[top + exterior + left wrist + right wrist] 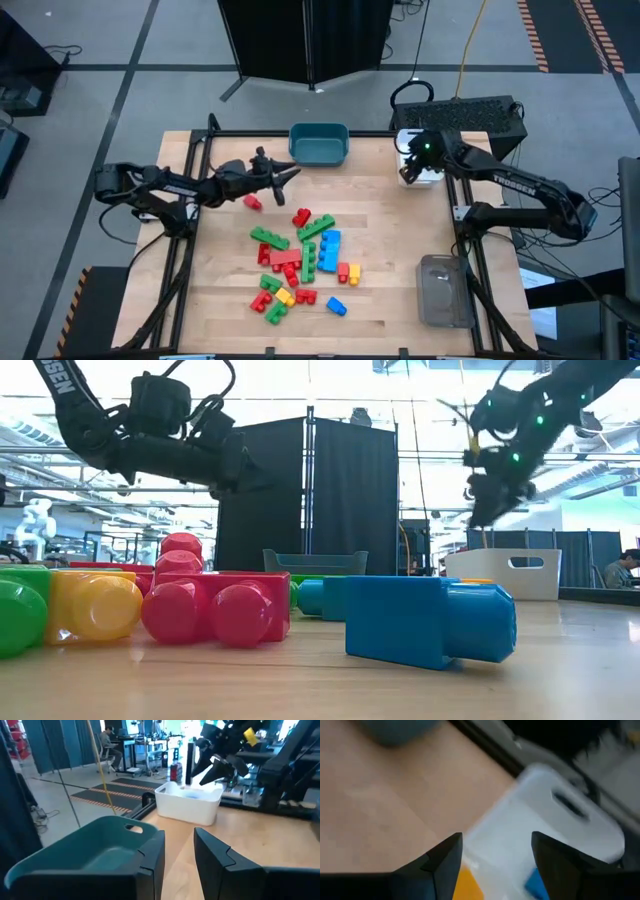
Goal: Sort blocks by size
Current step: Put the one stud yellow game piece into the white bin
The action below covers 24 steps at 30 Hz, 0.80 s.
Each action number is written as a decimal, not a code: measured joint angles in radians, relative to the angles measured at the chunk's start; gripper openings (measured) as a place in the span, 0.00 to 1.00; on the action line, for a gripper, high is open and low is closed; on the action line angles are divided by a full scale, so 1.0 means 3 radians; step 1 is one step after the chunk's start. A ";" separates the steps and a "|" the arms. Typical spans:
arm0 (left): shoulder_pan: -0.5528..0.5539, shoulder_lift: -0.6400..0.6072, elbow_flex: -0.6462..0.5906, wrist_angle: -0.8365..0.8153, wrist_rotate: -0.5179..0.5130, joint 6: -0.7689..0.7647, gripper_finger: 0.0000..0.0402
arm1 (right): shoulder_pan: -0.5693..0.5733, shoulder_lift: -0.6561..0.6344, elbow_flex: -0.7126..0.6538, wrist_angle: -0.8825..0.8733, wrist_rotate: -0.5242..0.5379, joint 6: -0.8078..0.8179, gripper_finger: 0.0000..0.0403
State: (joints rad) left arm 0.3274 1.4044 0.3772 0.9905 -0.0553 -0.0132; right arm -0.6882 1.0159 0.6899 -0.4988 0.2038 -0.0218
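Sorting barely begun
You see most blocks (298, 262) on tabletop (400, 230); right gripper (495, 865), left gripper (177, 860) fingers part open, empty

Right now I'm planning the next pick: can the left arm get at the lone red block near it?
Probably yes. The left end effector hangs part open just beyond the red block, which lies apart from the pile with nothing over it.

Overhead, table-level and two wrist views, white bin (418, 158) shared.
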 joint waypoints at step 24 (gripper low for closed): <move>-0.0517 0.0000 0.0039 -0.0594 0.0213 0.0150 0.22 | 0.1889 0.0468 0.0078 0.0735 -0.0929 0.0269 0.56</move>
State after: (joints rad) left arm 0.1722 1.4044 0.3889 0.8123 0.0085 0.0319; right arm -0.1214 1.1564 0.7132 -0.2785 -0.0750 0.0589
